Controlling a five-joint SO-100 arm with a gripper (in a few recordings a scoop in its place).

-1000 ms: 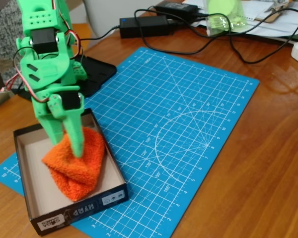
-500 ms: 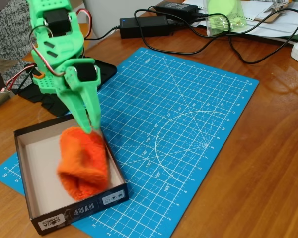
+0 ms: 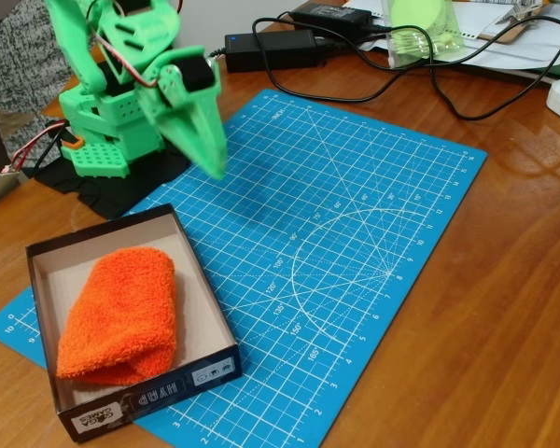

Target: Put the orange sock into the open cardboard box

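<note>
**Sock lying in box, arm up**

Orange sock (image 3: pixel 119 315) is lying inside the open cardboard box (image 3: pixel 219 322), near its front wall. Gripper (image 3: pixel 213 161) is hovering above the blue mat (image 3: pixel 355 233), holding nothing; finger gap: none. Little risk now: only a low swing snagging the box rim.

1 orange sock (image 3: pixel 119 317), 1 box (image 3: pixel 159 392), 1 mat (image 3: pixel 355 252), 2 pwr bricks (image 3: pixel 271 49).

White print was seen upside down on the black front side of the open cardboard box (image 3: pixel 149 397), roughly "HAND"; small icon labels beside it were unreadable. Angle figures "130", "150", "165" were printed on the blue cutting mat (image 3: pixel 355 243)
</note>
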